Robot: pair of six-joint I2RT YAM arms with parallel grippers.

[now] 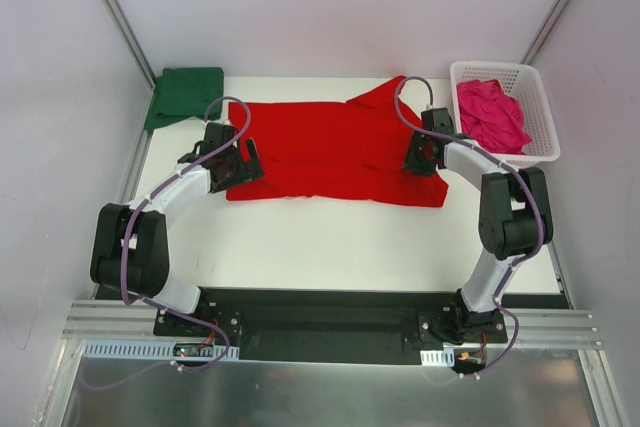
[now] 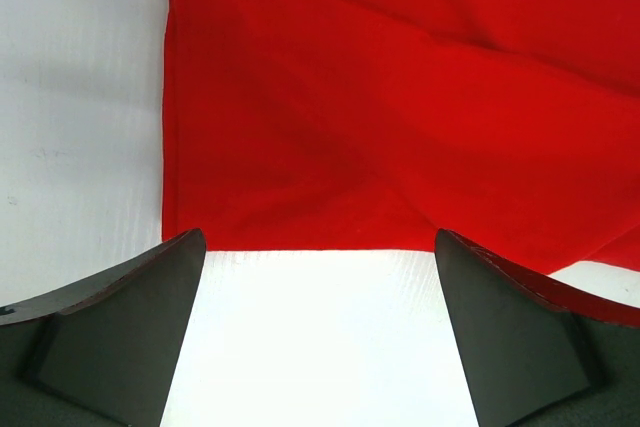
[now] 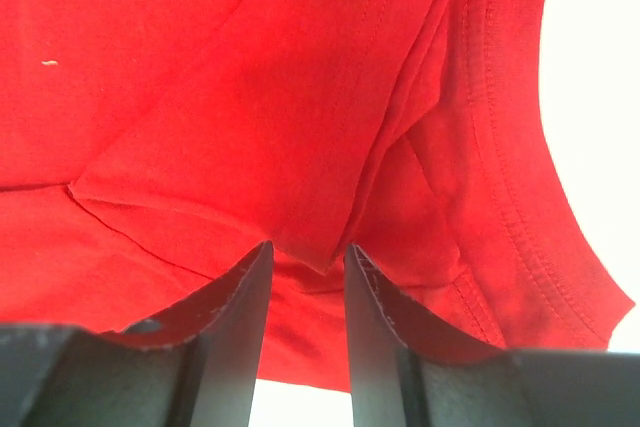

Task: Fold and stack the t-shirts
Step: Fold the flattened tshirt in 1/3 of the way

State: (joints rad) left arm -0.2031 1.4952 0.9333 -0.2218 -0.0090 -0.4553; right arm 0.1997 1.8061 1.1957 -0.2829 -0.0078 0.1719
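Both arms reach forward, wrists low. The left gripper point(image 2: 320, 247) has its fingers wide apart. The right gripper point(image 3: 308, 252) has its fingers close together.

The red t-shirt point(image 1: 330, 152) is soft, matt knit cloth, creased, with rows of stitching along its hem. The green t-shirt point(image 1: 186, 95) and pink t-shirt point(image 1: 490, 115) are matt cloth too, the pink one crumpled. The basket point(image 1: 543, 122) is white plastic lattice with a slight sheen. The counter point(image 1: 330, 242) is white and matt, faintly ribbed up close. The left tool point(image 2: 318, 242) and right tool point(image 3: 308, 247) have matt black fingers point(image 3: 235, 347), seemingly plastic, scuffed at the edges. The rails point(image 1: 110, 319) are bare silvery metal, and the sheet point(image 1: 330, 387) is brushed metal.
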